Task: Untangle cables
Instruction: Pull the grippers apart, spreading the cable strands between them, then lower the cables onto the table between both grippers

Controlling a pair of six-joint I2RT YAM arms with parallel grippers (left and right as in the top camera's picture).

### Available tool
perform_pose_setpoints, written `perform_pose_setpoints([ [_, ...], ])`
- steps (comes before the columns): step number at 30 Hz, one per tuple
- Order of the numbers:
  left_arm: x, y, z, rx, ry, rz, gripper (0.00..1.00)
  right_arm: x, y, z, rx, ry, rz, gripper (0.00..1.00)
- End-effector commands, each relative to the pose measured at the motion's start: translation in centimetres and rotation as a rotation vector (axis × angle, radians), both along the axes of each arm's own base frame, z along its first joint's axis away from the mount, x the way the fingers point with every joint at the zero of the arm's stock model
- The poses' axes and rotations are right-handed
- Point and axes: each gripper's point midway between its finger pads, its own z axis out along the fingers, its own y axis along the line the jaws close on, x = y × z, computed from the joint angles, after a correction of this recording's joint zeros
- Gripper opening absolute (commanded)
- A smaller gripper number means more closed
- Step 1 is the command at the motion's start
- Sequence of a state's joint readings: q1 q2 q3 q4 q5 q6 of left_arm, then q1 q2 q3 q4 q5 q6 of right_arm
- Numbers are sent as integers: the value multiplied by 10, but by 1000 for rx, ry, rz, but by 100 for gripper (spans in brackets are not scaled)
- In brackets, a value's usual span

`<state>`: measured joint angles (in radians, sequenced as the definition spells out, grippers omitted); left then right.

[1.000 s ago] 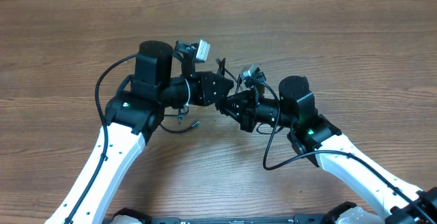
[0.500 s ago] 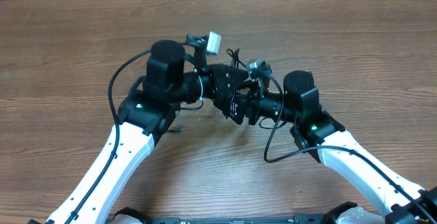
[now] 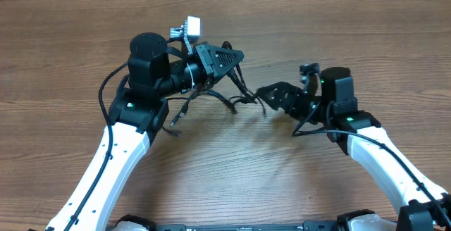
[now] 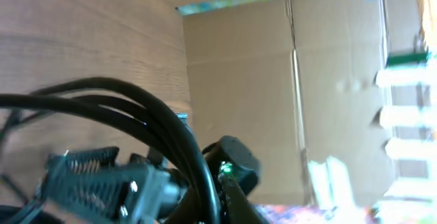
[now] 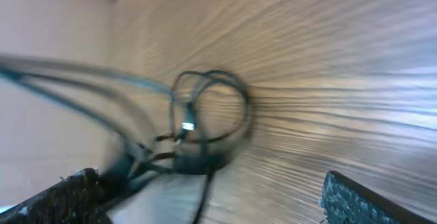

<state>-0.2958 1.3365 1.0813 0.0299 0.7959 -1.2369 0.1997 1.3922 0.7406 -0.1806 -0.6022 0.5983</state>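
Observation:
The cables [image 3: 236, 97] are thin black cords hanging in loops from my left gripper [image 3: 235, 55], which is shut on them above the table. One loose end trails down beside the left arm [image 3: 176, 115]. In the left wrist view the cables [image 4: 157, 115] arch from the left into the shut left gripper [image 4: 205, 210]. My right gripper [image 3: 266, 96] stands open just right of the hanging loops, holding nothing. The right wrist view is blurred: a small coil of cables [image 5: 208, 125] lies ahead of the right gripper [image 5: 212, 203], whose fingers [image 5: 362, 200] are spread wide.
The wooden table [image 3: 366, 27] stretches all around both arms. A cardboard box [image 4: 273, 80] shows in the left wrist view behind the right arm's green light [image 4: 225, 169].
My right gripper has opened, let go of the cables and drawn back to the right. The left gripper has swung up, carrying the cables with it.

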Motion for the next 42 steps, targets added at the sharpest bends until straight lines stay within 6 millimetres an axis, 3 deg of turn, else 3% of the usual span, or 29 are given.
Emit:
perform_pose_setpoints([
  [1,10,17,28,-114,103,111,4,1,-36,-36,-120,93,-141,100],
  [5,18,27,31,-164,164,159,4,-8,-77,-64,-298,202,-300,100],
  [6,20,31,31,-169,170,171,4,-12,-79,-67,-309,221,-302,100],
  [8,23,35,29,-167,175,187,4,-19,-67,-65,-262,232,-232,100],
  [12,32,44,15,-144,221,282,4,-32,-14,-37,-70,128,69,100],
  [17,40,55,2,-153,313,380,4,-43,24,-18,-12,-3,268,100],
  [19,45,57,10,-130,221,389,4,-44,34,-15,-14,-34,295,100],
  [22,44,52,36,2,-129,308,4,-44,44,-10,3,-56,309,100],
  [24,30,38,55,104,-436,167,4,-44,48,-8,5,-75,319,100],
  [26,16,29,64,164,-636,60,4,-44,49,-7,6,-79,321,100],
  [32,3,21,66,172,-720,-25,4,-50,54,-4,39,-71,354,100],
  [38,-3,8,85,150,-773,-27,4,-57,58,2,87,-64,394,100],
  [39,-4,5,86,148,-773,-27,7,-56,57,2,88,-62,388,100],
  [41,-2,0,79,164,-736,-11,26,-55,54,2,87,-56,378,100],
  [42,1,-1,70,183,-692,2,28,-55,51,0,85,-42,370,100],
])
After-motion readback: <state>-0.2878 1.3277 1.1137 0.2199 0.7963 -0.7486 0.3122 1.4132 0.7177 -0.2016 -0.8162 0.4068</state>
